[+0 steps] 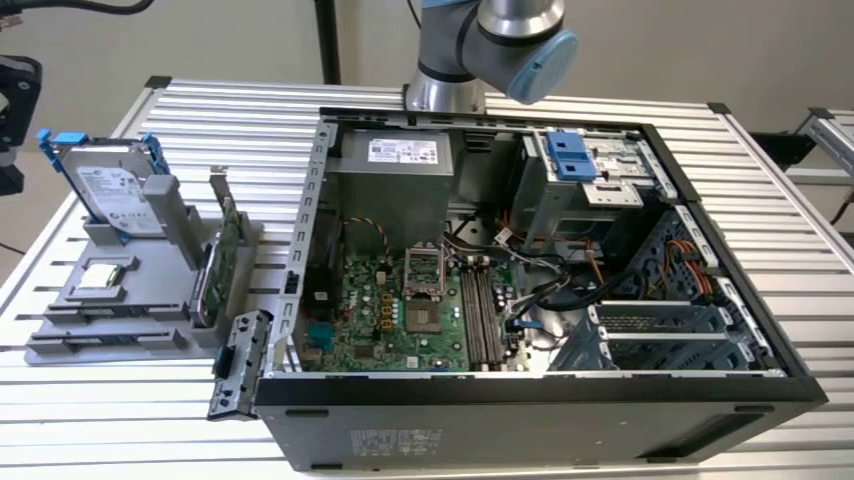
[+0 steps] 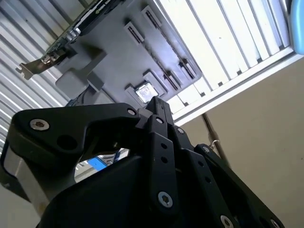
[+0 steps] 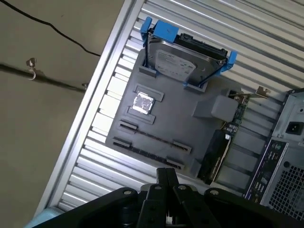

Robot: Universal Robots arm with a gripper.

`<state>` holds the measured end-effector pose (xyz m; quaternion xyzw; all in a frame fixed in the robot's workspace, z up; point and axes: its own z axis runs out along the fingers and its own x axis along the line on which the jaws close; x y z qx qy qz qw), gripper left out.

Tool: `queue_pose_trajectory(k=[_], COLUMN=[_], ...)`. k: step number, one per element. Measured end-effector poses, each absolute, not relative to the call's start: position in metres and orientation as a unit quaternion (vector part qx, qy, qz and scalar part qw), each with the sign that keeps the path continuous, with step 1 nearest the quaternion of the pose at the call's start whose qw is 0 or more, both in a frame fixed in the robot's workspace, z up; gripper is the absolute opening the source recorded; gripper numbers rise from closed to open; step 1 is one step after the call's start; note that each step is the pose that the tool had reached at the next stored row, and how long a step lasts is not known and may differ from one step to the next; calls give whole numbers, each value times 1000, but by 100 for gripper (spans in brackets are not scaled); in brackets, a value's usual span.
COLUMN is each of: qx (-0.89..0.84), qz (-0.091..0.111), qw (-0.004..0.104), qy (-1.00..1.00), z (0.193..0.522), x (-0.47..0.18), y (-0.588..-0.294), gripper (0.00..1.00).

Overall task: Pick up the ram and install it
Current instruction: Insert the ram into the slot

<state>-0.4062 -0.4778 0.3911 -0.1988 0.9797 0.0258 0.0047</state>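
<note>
In the exterior view the open computer case (image 1: pixel 534 425) lies on the slatted desk (image 1: pixel 787 240) with the motherboard (image 1: pixel 387 310) facing up. The long memory slots (image 1: pixel 487 312) run side by side, their long axis close to 12-to-6 o'clock. They read as narrow dark and pale strips. At 9 o'clock of the case sits a grey fixture (image 1: pixel 60 300). A hard drive (image 1: pixel 114 185) stands at its 12 o'clock end and a green card (image 1: pixel 220 265) stands on edge along its 3 o'clock side. The arm (image 1: pixel 494 40) rises at 12 o'clock of the case.

In the second wrist view the hand (image 2: pixel 156 102) is narrow, its black fingertips meeting. It hangs well above the fixture (image 2: pixel 109 52), near a small silver chip (image 2: pixel 145 91).

In the first wrist view the hand (image 3: pixel 166 172) again shows its tips together, above the fixture (image 3: pixel 175 118). Two ram sticks stand on edge in the fixture between the chip (image 3: pixel 143 103) and the hand. The hard drive (image 3: pixel 175 59) is at the fixture's far end.
</note>
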Motion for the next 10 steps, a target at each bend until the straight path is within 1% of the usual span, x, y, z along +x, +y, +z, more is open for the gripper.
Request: queue_pose_trajectory(k=[10], qx=[-233], qz=[26], qw=[4], qy=[972], z=[391], x=[-406], y=[-478], gripper=[0])
